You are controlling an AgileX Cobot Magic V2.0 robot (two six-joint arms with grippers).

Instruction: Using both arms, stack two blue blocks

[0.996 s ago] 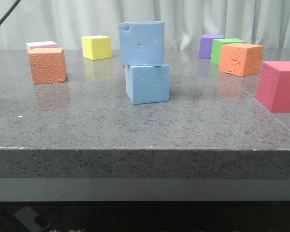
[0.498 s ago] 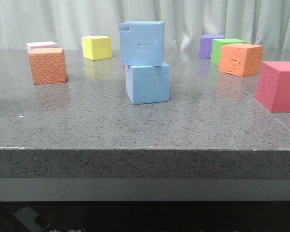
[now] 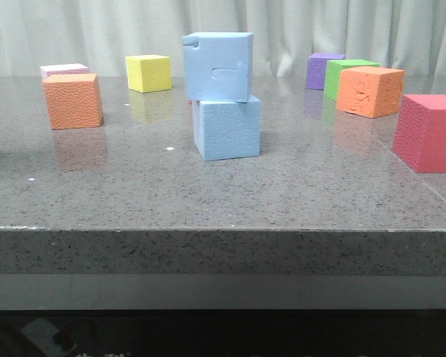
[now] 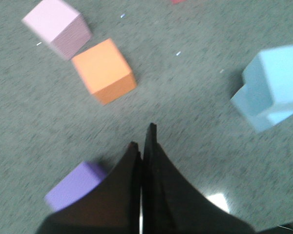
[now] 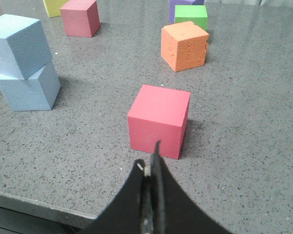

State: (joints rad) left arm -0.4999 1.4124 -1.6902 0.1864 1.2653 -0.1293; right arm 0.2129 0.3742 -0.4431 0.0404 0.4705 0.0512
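Observation:
The two blue blocks stand stacked mid-table. The notched blue block (image 3: 217, 67) with a dent on its face sits on the plain blue block (image 3: 227, 128), turned slightly off square. The left wrist view shows the notched block (image 4: 281, 73) on the plain one (image 4: 256, 114), far from my left gripper (image 4: 142, 141), which is shut with nothing in it. In the right wrist view the notched block (image 5: 19, 46) rests on the plain one (image 5: 29, 90), well away from my shut, empty right gripper (image 5: 150, 158). Neither gripper shows in the front view.
An orange cube (image 3: 73, 100), a pale pink cube (image 3: 63, 70) and a yellow cube (image 3: 149, 73) stand at the back left. At the right are purple (image 3: 323, 68), green (image 3: 349, 71), orange (image 3: 369, 91) and red (image 3: 430, 132) cubes. A purple cube (image 4: 73, 190) lies beside my left gripper.
A black cable at the front view's top left corner a second ago has gone from sight. The stacked blocks have not moved.

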